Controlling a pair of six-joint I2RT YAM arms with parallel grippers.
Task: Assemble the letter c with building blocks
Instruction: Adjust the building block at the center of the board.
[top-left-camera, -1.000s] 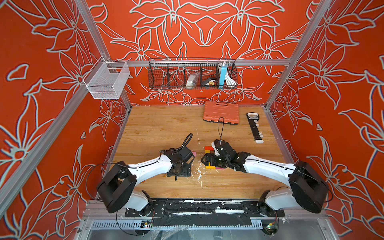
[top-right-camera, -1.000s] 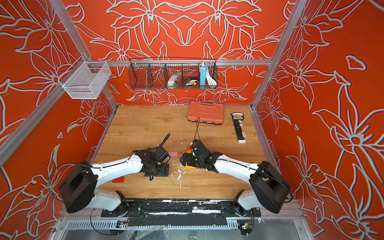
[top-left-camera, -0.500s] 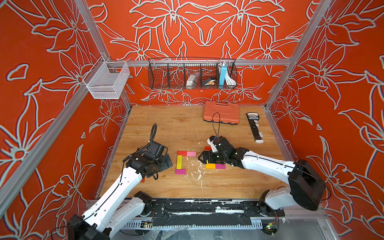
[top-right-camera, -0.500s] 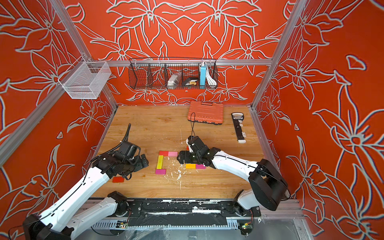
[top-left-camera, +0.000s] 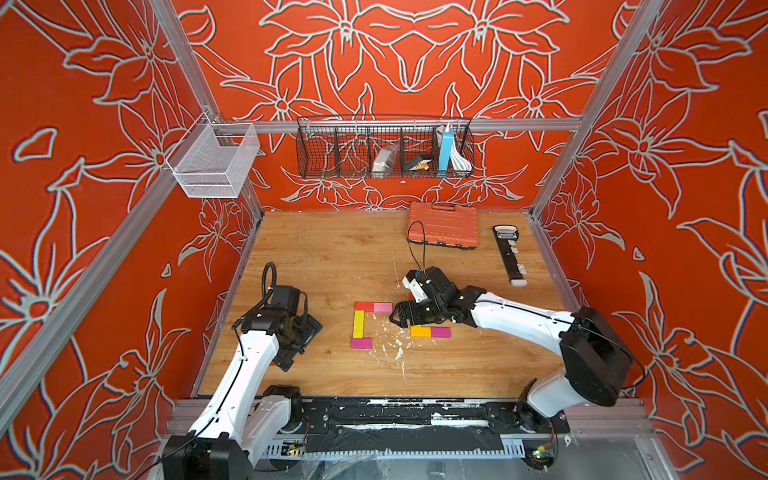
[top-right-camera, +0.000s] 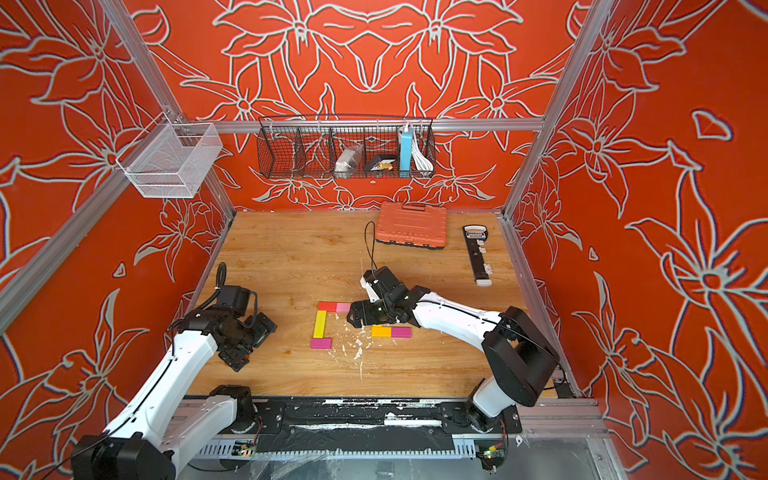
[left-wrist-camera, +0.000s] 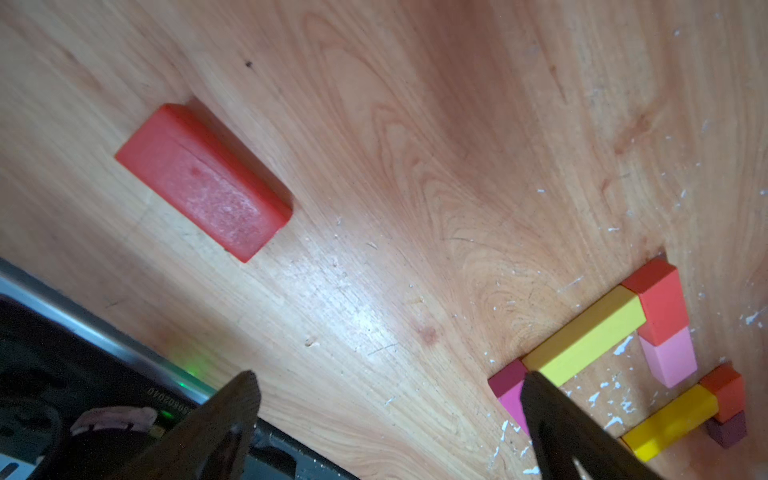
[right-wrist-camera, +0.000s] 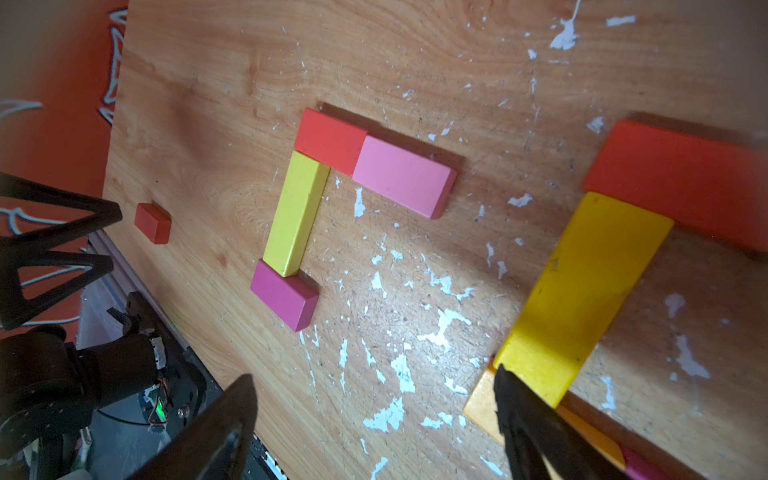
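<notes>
Four building blocks lie joined in both top views: a red block (top-left-camera: 365, 306), a pink block (top-left-camera: 383, 308), a yellow bar (top-left-camera: 358, 324) and a magenta block (top-left-camera: 362, 343). An orange block (top-left-camera: 420, 331) and a second magenta block (top-left-camera: 440, 332) lie to their right. My right gripper (top-left-camera: 395, 318) hovers open between the two groups, holding nothing (right-wrist-camera: 374, 376). The right wrist view shows another yellow bar (right-wrist-camera: 582, 299) and a second red block (right-wrist-camera: 681, 178) under that arm. My left gripper (top-left-camera: 301, 347) is open and empty (left-wrist-camera: 388, 378) near the table's left edge, above a lone red block (left-wrist-camera: 203, 183).
An orange ribbed tool case (top-left-camera: 442, 226) and a black bar-shaped tool (top-left-camera: 509, 255) lie at the back right. White flecks (top-left-camera: 397, 345) dot the wood near the blocks. A black wire basket (top-left-camera: 384, 147) hangs on the back rail and a white one (top-left-camera: 214, 162) on the left rail.
My left arm has drawn back from the middle to the left edge, uncovering the joined blocks. The right gripper has shifted slightly back and stays open.
</notes>
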